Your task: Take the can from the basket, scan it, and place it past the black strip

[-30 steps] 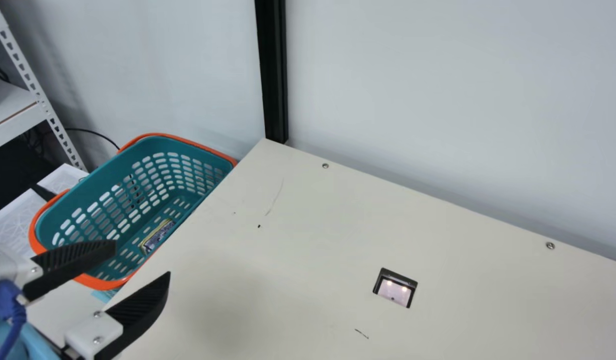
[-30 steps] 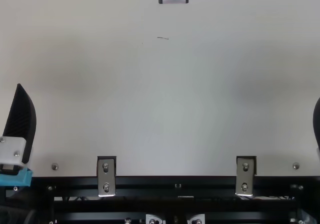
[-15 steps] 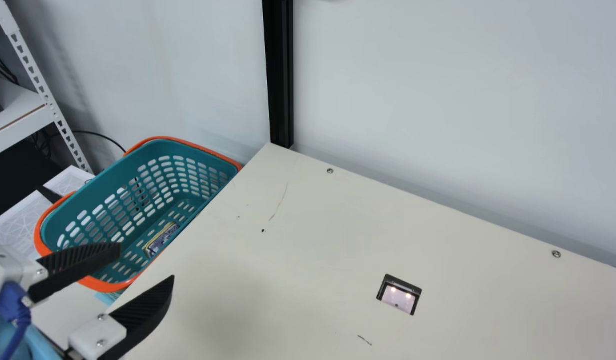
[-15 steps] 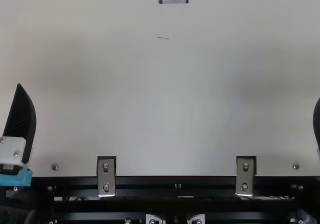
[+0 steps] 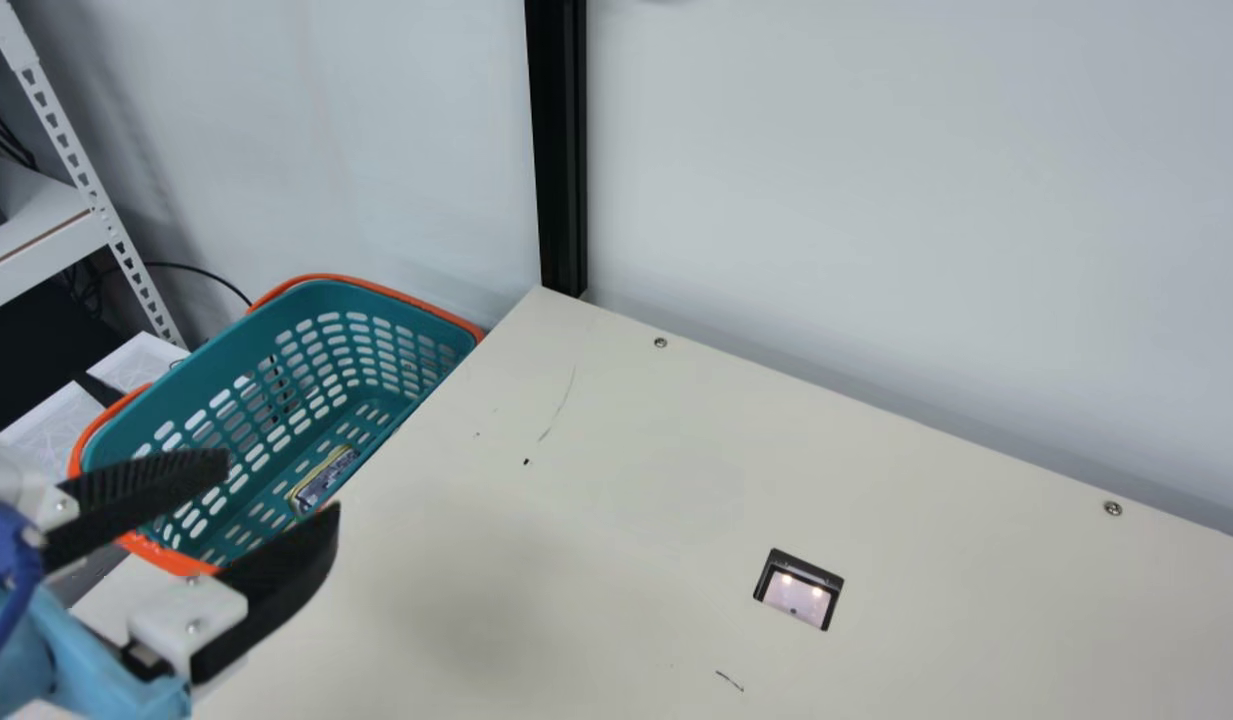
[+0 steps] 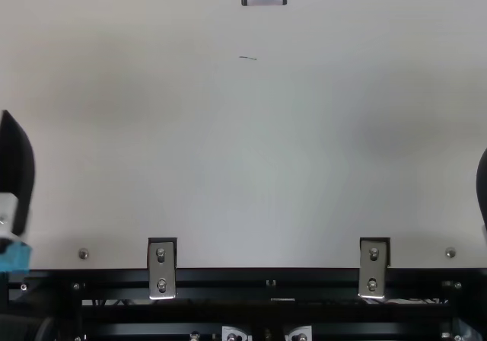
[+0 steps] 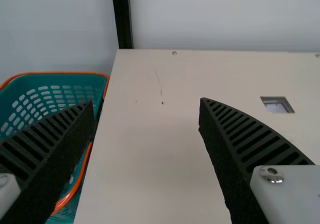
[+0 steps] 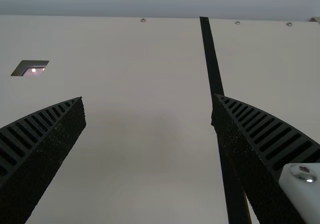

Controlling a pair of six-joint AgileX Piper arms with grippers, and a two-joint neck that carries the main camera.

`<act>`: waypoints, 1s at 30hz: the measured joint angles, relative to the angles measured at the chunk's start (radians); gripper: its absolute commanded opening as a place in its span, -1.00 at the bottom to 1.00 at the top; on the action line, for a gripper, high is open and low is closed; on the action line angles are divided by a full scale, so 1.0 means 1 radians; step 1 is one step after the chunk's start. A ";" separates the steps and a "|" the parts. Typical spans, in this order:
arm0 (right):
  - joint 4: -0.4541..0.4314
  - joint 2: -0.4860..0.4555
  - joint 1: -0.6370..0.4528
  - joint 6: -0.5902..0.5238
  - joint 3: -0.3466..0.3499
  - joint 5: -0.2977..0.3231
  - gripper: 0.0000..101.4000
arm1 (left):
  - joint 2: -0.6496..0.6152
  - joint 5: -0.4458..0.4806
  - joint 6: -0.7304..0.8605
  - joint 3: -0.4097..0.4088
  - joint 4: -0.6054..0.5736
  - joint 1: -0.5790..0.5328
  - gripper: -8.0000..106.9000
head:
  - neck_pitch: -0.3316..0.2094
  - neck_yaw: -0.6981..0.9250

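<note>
"Main view, starting far L: what to work with?"

"Teal basket (image 5: 216, 365) w/ orange rim, beside the cream table (image 5: 626, 480). Then left gripper (image 5: 283, 485), fingers spread wide, nothing pinched."

"And the can (image 5: 323, 480)?"

"Prob. that flat, yellow-edged piece on the basket floor, close to the table-side wall and partly hidden there. Looks to lie lengthwise along the basket."

"So, how to pick?"

"Clear the rim first, approx. centred over the can, then go straight down. Turn the wrist to straddle the narrow width, one finger per long side. Watch the table-side finger: might jam on the wall w/ so little room. Close softly, check for slip, lift straight up — no dragging over the rim."

"Farther R?"

"Scanner window (image 5: 799, 592), set in the table. Later, turn the code toward it, hold just above, keep fingers off the print. Tilt a bit if no read."

"And last?"

"Right wrist view: right gripper (image 8: 148, 98), also spread, also w/o load, near the black strip (image 8: 213, 59). Prob. handy for the final drop past it, but sort the pick 1st."
</note>
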 measured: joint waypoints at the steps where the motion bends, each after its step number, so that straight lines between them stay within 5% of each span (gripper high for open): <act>1: 0.000 0.000 0.000 0.000 0.000 0.000 1.00 | 0.023 -0.007 -0.008 -0.013 0.004 0.007 0.71 | 0.000 0.000; 13: 0.000 0.000 0.000 0.000 0.000 0.000 1.00 | 0.346 -0.084 -0.058 -0.250 0.048 0.156 0.71 | 0.005 0.000; 30: 0.000 0.000 0.000 0.000 0.000 0.000 1.00 | 0.811 -0.106 0.225 -0.456 -0.065 0.470 0.71 | 0.005 0.000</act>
